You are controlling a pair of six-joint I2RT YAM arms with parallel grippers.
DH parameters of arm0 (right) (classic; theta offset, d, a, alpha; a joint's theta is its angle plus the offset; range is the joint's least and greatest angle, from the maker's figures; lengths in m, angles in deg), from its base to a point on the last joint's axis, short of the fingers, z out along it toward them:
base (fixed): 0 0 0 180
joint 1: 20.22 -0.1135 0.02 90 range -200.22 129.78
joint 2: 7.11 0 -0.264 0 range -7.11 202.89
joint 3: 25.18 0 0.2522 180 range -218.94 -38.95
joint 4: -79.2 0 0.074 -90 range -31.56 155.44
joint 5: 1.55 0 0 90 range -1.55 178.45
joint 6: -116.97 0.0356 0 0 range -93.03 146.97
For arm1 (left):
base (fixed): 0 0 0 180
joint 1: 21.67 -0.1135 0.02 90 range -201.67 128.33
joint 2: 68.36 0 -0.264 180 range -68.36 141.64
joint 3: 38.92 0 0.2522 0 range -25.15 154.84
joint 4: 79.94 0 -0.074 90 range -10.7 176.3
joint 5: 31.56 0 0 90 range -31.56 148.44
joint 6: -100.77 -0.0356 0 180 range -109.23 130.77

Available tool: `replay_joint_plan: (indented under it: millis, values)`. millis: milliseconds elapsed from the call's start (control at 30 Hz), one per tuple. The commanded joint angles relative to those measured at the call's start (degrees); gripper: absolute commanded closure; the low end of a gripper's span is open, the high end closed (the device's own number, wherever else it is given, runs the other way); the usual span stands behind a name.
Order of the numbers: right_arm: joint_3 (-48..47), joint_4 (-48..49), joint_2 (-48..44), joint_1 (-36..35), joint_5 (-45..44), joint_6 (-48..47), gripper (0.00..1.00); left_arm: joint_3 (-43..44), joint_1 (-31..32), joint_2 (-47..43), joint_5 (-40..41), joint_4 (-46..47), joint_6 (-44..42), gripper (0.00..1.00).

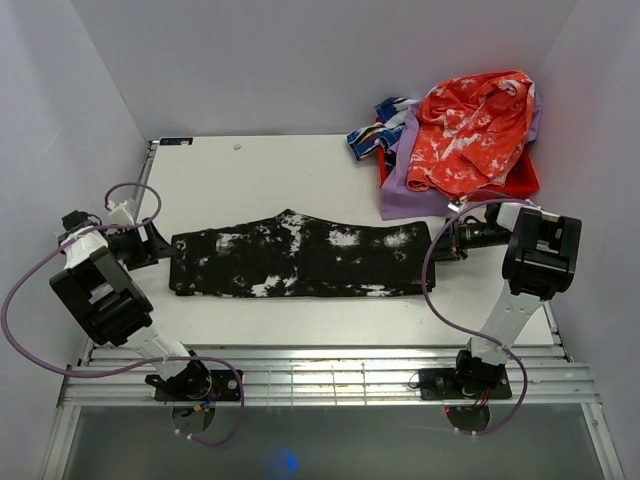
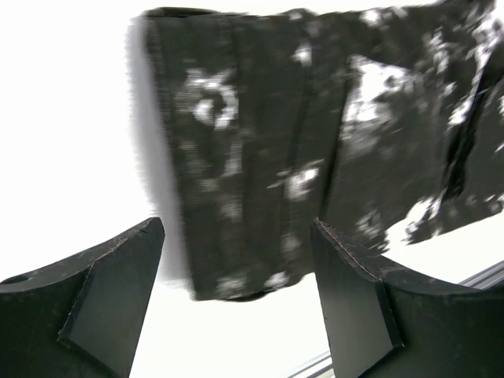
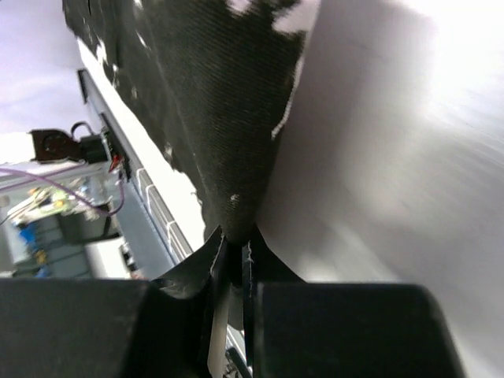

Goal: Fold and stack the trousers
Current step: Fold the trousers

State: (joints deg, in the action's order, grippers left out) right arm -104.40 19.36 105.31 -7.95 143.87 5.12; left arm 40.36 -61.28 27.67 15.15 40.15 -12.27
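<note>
With the right gripper (image 3: 236, 242) pressed shut on the trousers' (image 1: 300, 258) end near the table's (image 1: 250, 165) right edge, close the spread left gripper (image 2: 236, 264) squarely over the end near the left edge — deep enough to catch every layer — then lift both ends level.

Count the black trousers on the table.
1: trousers across the middle of the table, right end pinched by the right gripper, open left gripper at the left end. The far-right pile may hide more.
</note>
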Motion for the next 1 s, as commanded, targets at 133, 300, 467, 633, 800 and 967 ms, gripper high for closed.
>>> replay_joint_plan:
  millis: [133,300,467,633,800,967]
  values:
    - [-8.2,-19.5,-5.6,8.6,-1.9,-15.6,0.92,-1.3,0.2,1.7,-2.7,3.1,-1.9,0.16]
    - [-12.0,-25.8,-7.5,10.2,0.2,-19.5,0.92,-2.4,1.5,3.8,-8.6,2.3,-3.7,0.18]
    - [-14.5,-26.9,-9.1,10.0,5.4,-16.8,0.92,-6.7,4.4,4.4,-13.7,4.3,-4.5,0.22]
    - [-16.7,-24.8,-10.9,8.3,12.8,-10.9,0.92,-7.7,7.4,7.5,-16.5,8.4,-0.6,0.29]
    - [-15.5,-13.8,-15.0,3.3,15.0,1.4,0.92,-9.6,10.3,9.0,-16.0,12.6,3.6,0.4]
    - [-13.2,5.8,-18.3,-6.3,12.3,20.2,0.92,-10.0,11.1,9.7,-17.7,13.3,4.5,0.61]
